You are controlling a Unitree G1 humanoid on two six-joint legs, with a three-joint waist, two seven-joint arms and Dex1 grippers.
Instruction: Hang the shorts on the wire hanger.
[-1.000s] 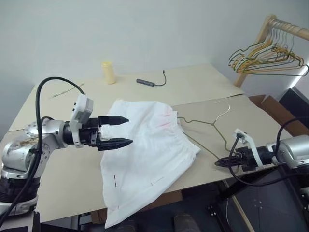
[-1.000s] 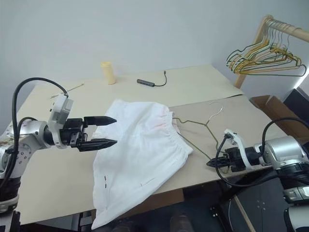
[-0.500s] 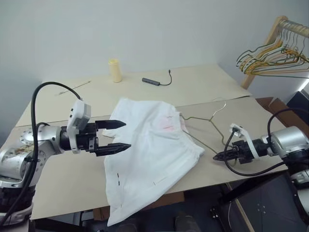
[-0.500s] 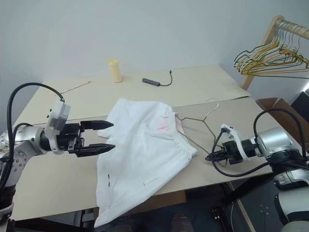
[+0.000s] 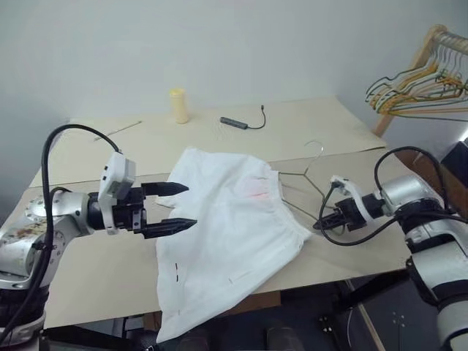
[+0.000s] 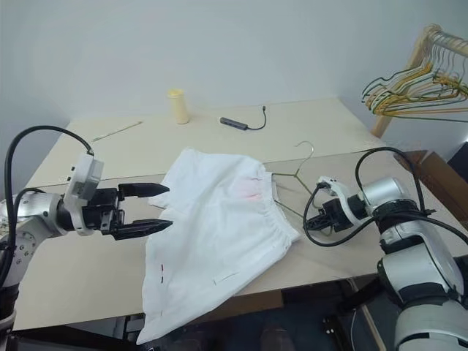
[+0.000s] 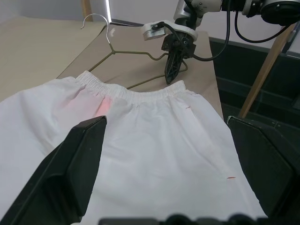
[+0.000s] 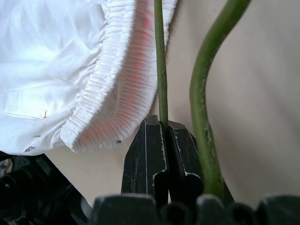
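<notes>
Jaws clamped on the thin wire, the right gripper [image 6: 310,221] held the wire hanger [image 6: 287,175] by its lower bar, the frame lying on the table [image 6: 219,142] against the waistband. The left gripper [image 6: 156,208] hovered wide open and empty over the shorts [image 6: 219,234] — apparently poised to take the cloth, spread flat with one leg draped over the table's front edge.

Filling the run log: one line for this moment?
right gripper: shut on wire hanger | left gripper: open over shorts | shorts: unhung
</notes>
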